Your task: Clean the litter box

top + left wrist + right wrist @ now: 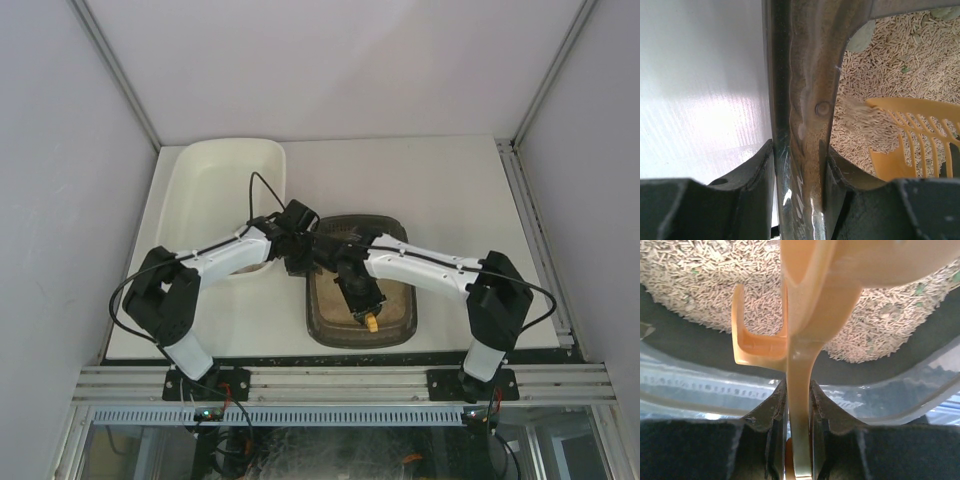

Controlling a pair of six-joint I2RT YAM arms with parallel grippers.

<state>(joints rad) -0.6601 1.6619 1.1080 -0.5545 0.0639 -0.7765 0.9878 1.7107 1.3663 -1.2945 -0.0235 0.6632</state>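
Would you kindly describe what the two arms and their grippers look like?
The left arm and right arm have white links, black joints and thin black cables. The left gripper and right gripper have matte black fingers.

White tub (212,185) beside litter box (345,340), perhaps scoop (371,322)

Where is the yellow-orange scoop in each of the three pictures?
Top view: scoop, a small yellow tip at the near end of the litter box.
Left wrist view: scoop at the right edge, lying on litter.
Right wrist view: scoop handle up the centre.
Shared landmark: the dark rim of the litter box.
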